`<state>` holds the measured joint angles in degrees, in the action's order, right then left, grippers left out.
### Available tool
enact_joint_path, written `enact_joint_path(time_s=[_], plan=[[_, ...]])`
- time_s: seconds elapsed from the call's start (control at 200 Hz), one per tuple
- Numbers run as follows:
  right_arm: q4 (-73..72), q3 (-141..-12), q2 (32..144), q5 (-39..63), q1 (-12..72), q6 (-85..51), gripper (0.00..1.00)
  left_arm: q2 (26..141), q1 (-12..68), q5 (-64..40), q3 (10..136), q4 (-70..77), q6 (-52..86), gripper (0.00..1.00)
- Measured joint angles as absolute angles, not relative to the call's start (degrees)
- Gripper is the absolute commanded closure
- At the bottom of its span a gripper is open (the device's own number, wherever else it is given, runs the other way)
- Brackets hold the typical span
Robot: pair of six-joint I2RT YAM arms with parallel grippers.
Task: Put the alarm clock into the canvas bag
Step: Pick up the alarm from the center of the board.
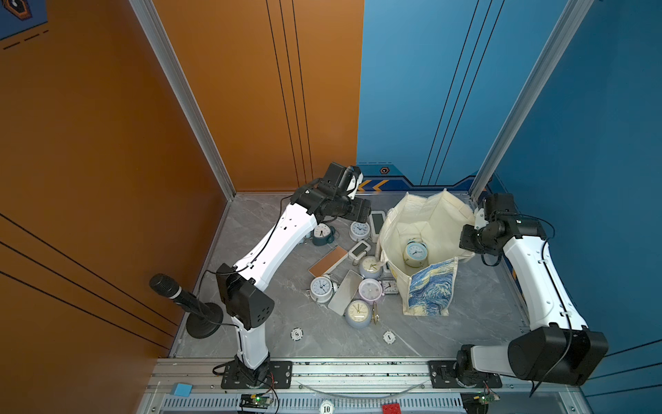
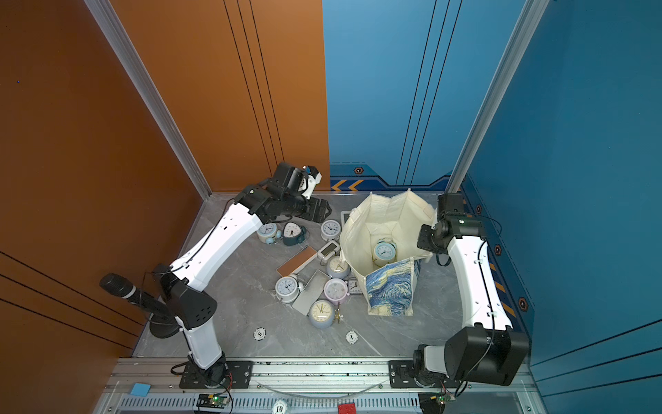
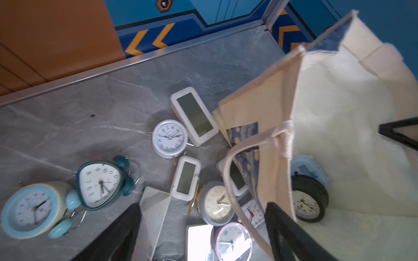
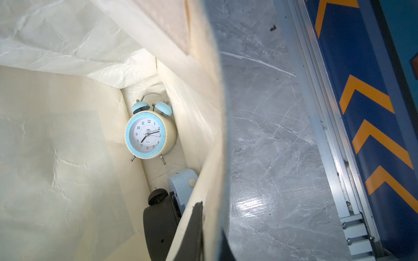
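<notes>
Cream lining shows in both top views, where the canvas bag [image 1: 431, 290] [image 2: 390, 292] stands open on the grey marble tabletop [image 1: 476, 304], its starry-night print on the near side. A light-blue twin-bell alarm clock [image 1: 415, 251] [image 2: 384, 251] rests on the bag's floor. A cluster of other clocks [image 1: 370, 288] lies just beside the bag's left wall. The right gripper [image 1: 468, 245] sits at the bag's right rim. The left gripper [image 1: 361, 211] hangs above the far end of that cluster.

From the left wrist view, the left gripper [image 3: 203, 208] is spread wide with nothing between its fingers, above the clocks on the tabletop. A black round clock [image 3: 308, 203] and a pale-blue clock [image 3: 300, 165] lie inside the bag, against its wall.

From the right wrist view, the right gripper [image 4: 210, 237] is clenched on the bag's side wall, one finger inside and one outside. The twin-bell alarm clock [image 4: 149, 135] lies in a corner of the bag, dial turned toward the opening, with the black and pale-blue clocks near it.
</notes>
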<state>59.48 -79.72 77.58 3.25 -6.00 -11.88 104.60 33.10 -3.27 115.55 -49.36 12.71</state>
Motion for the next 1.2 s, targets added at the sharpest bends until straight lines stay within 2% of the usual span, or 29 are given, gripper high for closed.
enact_joint_path(time_s=[0.24,0.501,0.901,1.201], plan=[[59.5,-79.7,77.6,3.2,-6.0,-11.9,0.91,99.8,24.4,2.3,106.8,-49.3,13.7,0.12],[59.5,-79.7,77.6,3.2,-6.0,-11.9,0.91,100.9,16.5,6.1,100.5,-49.1,18.4,0.07],[59.5,-79.7,77.6,3.2,-5.9,-11.9,0.91,113.6,14.2,14.9,101.2,-47.6,27.7,0.0],[59.5,-79.7,77.6,3.2,-5.9,-11.9,0.91,121.5,12.6,16.4,105.8,-47.4,34.0,0.02]])
